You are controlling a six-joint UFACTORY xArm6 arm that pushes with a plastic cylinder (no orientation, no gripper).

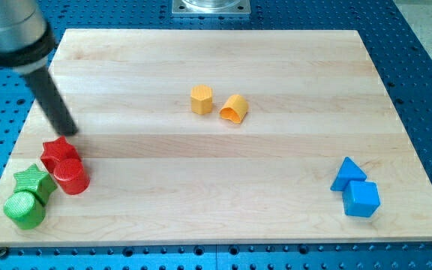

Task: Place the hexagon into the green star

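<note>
Eight blocks on the table (276, 180); my tip (71, 132) rests just above the red star (57, 152), well apart from the yellow hexagon (201, 99).
No fingers exist, so nothing is held. Risk: approaching badly sends the hexagon into the red cylinder (71, 177) shielding the green star (33, 181). Upper arm cropped.

No readable text, labels or nos. anywhere afaict, blocks and wooden board (216, 225) all look plain, tho res is pretty low.
</note>
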